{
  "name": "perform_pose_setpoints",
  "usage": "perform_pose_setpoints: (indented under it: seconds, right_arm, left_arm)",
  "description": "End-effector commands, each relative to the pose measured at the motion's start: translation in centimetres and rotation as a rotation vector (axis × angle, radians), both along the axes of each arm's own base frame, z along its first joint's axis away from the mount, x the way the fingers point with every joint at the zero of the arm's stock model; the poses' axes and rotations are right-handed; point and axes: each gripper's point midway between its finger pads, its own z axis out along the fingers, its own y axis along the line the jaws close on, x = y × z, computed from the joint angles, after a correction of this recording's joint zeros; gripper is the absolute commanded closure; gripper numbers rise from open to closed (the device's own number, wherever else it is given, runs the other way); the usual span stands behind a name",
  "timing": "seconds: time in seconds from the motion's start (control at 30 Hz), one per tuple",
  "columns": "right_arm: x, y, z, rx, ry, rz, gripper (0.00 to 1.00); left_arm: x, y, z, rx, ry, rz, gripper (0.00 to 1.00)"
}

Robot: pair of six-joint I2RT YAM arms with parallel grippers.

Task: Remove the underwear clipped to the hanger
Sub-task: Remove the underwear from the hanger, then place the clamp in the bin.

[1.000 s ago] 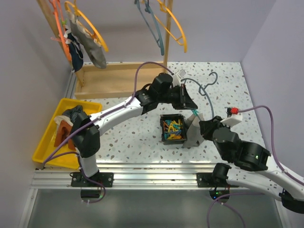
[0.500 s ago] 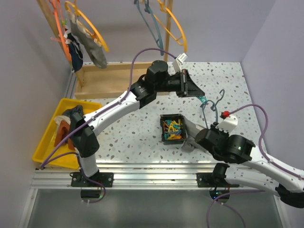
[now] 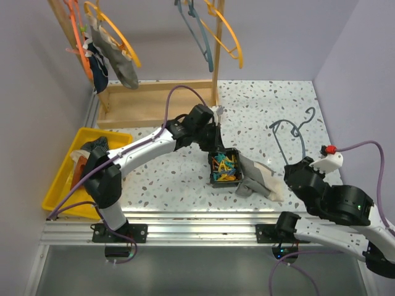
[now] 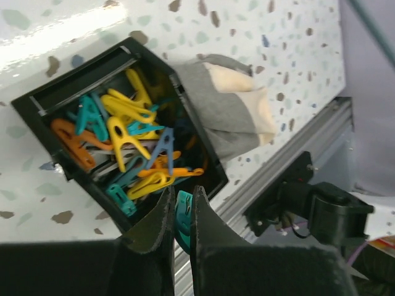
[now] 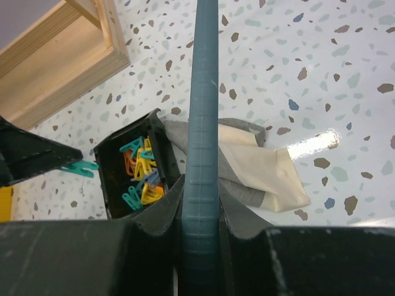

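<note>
At the bench's left edge, toward the near corner, a yellow plastic tray [image 3: 58, 179] holds a rust-brown cloth brief [image 3: 79, 176] and a dark cloth piece [image 3: 92, 148], presumably the spot where freed garments are collected. Above the far-left corner, a grey brief [image 3: 125, 66] and a dark navy brief [image 3: 97, 73] hang from an orange plastic hanger [image 3: 117, 38] on the wooden rack [image 3: 148, 98], so by my reckoning part of the job remains. The left pincer [image 4: 182, 192] is closed on a small teal plastic clip [image 4: 183, 216], held right over the square black box [image 4: 71, 75] of yellow, orange, teal and blue clips near the middle of the near edge; it looks poised to drop this one in with the rest. Touching the box's right wall, the grey underwear with a cream lining [image 5: 253, 161] lies limp and crumpled on the bench, with no clip on it that I can see. Further right, the right pincer [image 5: 200, 185] is clamped on the dark slate-blue plastic hanger [image 5: 202, 92], holding it bare above the bench, likely to keep it clear of the cloth
</note>
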Motion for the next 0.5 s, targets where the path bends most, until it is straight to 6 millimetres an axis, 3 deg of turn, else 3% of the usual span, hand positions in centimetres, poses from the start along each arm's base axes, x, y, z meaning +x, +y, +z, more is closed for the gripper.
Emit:
perform_pose_setpoints:
  seconds: [0.0,0.17,0.2,0.27,0.3,0.37,0.4,0.43,0.47]
  right_arm:
    - [0.4,-0.7,2.1,-0.051,-0.022,-0.029,1.0]
    - [1.0,0.4,4.4,-0.035,-0.094,0.039,1.0]
    - [1.1,0.4,5.0,-0.032,-0.109,0.046,1.0]
    - [1.4,0.6,6.4,-0.051,-0.146,0.069,1.0]
    - [1.6,0.4,7.5,-0.05,-0.174,0.067,1.0]
    - [1.9,0.1,9.3,-0.073,-0.22,0.062,1.0]
    - [1.9,-0.3,10.8,-0.066,-0.246,0.052,1.0]
    - [2.0,-0.7,11.6,-0.076,-0.26,0.036,1.0]
    - [2.2,-0.6,12.0,-0.125,-0.253,0.039,1.0]
  left_arm:
    - [1.4,1.6,-1.0,0.099,-0.088,0.02,1.0]
    - [2.2,1.3,-2.2,0.125,-0.105,0.01,1.0]
    - [2.2,1.1,-2.2,0.12,-0.105,0.005,0.94]
    - [2.2,0.9,-2.2,0.116,-0.102,-0.005,0.73]
    - [2.1,0.9,-2.3,0.117,-0.101,-0.007,0.5]
    - [2.0,1.0,-2.4,0.118,-0.098,-0.007,0.28]
    - [1.9,1.0,-2.2,0.114,-0.101,-0.009,0.08]
    - [1.8,1.1,-2.3,0.114,-0.097,-0.011,0.0]
    - [1.7,1.2,-2.2,0.112,-0.097,-0.01,0.0]
